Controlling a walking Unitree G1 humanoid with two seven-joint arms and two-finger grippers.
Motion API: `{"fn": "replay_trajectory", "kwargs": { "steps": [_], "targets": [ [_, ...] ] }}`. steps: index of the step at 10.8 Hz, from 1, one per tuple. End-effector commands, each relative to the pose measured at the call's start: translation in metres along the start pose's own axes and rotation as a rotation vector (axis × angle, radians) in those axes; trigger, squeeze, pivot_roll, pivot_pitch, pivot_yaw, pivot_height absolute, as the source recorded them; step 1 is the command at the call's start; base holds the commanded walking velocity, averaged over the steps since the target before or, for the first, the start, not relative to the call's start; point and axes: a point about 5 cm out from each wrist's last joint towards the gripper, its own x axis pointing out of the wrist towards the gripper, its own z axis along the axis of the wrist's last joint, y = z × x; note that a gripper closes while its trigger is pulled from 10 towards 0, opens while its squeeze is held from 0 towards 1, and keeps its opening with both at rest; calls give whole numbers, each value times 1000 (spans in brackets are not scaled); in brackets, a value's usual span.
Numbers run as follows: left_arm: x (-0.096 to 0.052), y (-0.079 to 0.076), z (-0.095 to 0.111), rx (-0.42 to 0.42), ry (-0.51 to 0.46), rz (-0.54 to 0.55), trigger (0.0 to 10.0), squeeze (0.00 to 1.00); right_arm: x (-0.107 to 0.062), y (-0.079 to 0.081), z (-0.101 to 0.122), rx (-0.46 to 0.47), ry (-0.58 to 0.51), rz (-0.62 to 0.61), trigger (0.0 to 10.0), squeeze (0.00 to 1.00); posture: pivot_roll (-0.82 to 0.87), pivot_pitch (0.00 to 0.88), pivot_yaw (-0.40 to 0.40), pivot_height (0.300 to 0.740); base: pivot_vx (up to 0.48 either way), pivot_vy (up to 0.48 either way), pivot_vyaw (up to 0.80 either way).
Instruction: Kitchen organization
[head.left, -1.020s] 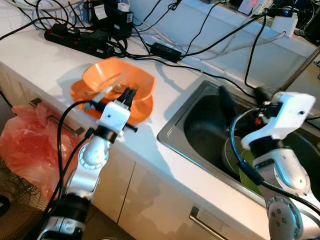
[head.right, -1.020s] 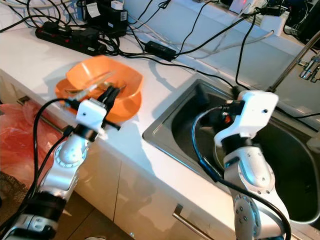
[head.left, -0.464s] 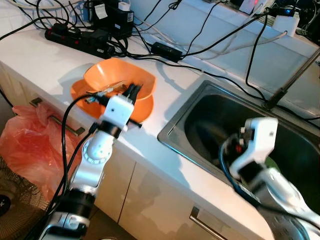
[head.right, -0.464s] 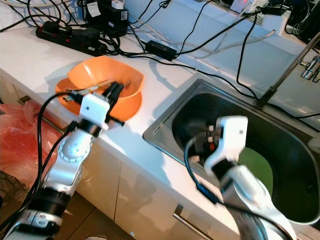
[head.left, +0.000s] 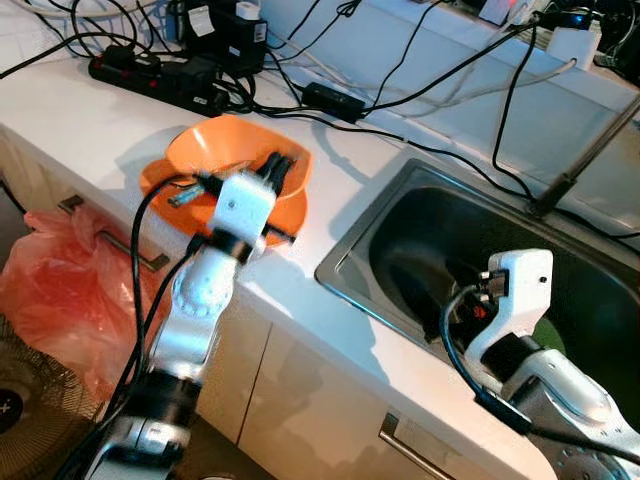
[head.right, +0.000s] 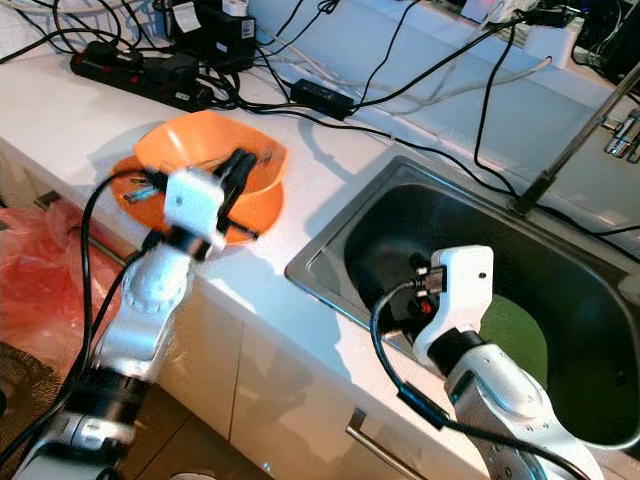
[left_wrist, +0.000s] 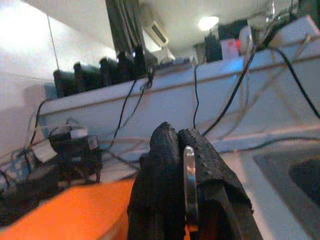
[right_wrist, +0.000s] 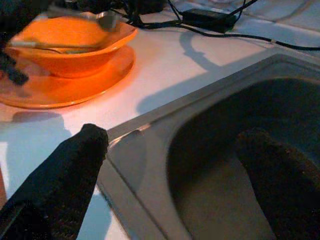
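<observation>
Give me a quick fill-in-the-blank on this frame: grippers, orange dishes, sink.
1. The left gripper is shut on a thin piece of ____ cutlery.
2. The orange plastic bowl sits on an orange ____.
3. The right gripper, fingers wide open, hangs over the stainless steel ____.
4. In the basin lies a ____ plate.

Missing words: metal; plate; sink; green

green plate (head.right: 515, 335) partly behind right arm, utensil (left_wrist: 189, 187) mostly hidden between left tool fingers
</observation>
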Motion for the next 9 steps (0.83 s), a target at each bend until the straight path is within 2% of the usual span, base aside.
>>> {"fn": "replay_trajectory", "kwargs": {
  "steps": [1, 4, 6, 8, 9],
  "targets": [
    [9, -8, 11, -18, -36, -37, 0, 0, -4, -3, 1, -8, 10, -10, 10000, 0, 220, 0, -203, 740, 0, 0, 0],
    [29, -45, 30, -147, -114, -148, 0, 0, -5, -6, 7, -39, -16, -47, 10000, 0, 193, 0, -200, 740, 0, 0, 0],
    [35, -56, 35, -194, -129, -181, 0, 0, -11, -12, 16, -74, -45, -111, 10000, 0, 170, 0, -187, 740, 0, 0, 0],
    [43, -74, 33, -265, -98, -245, 0, 0, -18, -14, 19, -101, -47, -145, 10000, 0, 144, 0, -168, 740, 0, 0, 0],
    [49, -86, 25, -328, -27, -276, 0, 0, -23, -17, 19, -128, -25, -194, 10000, 0, 125, 0, -157, 740, 0, 0, 0]
  ]
}}
